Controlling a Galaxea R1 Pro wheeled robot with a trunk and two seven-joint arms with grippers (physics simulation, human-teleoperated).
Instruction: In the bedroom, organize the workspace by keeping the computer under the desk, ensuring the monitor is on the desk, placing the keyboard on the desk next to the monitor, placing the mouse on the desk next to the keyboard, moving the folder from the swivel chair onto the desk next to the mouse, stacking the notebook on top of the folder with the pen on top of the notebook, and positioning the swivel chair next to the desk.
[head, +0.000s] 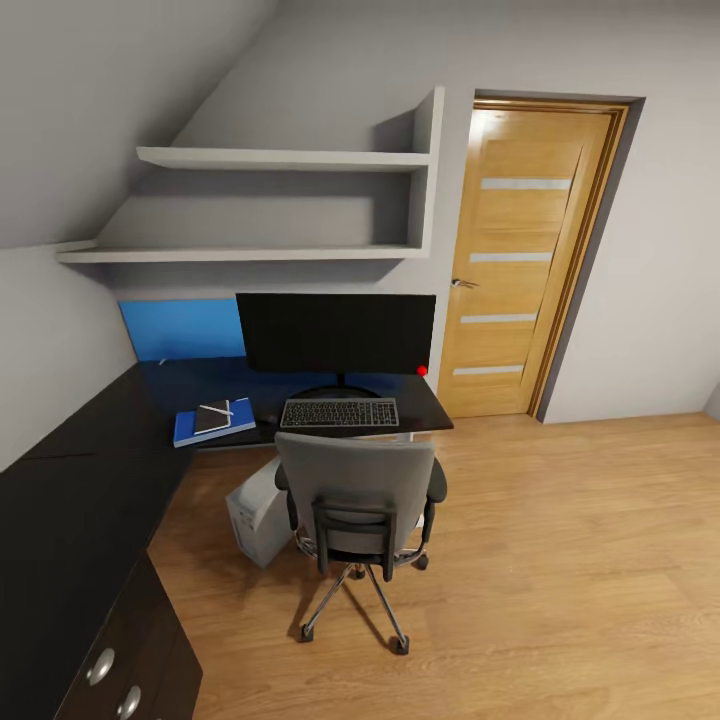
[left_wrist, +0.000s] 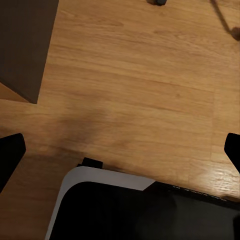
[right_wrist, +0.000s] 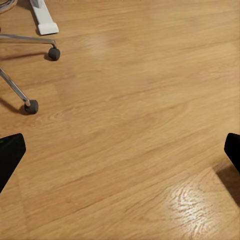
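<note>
The black monitor (head: 335, 333) stands on the glossy black desk (head: 90, 470), with the keyboard (head: 339, 412) right in front of it. A small dark lump left of the keyboard looks like the mouse (head: 268, 418). Further left lies the blue folder (head: 238, 424), carrying the dark notebook (head: 212, 417) with the pen (head: 218, 410) on top. The grey computer (head: 255, 512) sits on the floor under the desk. The swivel chair (head: 358, 495) is pushed up to the desk's edge. My left gripper (left_wrist: 120, 152) and right gripper (right_wrist: 120, 152) both hang open over bare wood floor, holding nothing.
A wooden door (head: 520, 260) stands shut to the right of the desk. Grey wall shelves (head: 285, 160) hang above the desk. The drawer unit (head: 125, 660) is close at lower left. Chair castors (right_wrist: 31, 106) and a white desk leg (right_wrist: 44, 20) lie near my right gripper.
</note>
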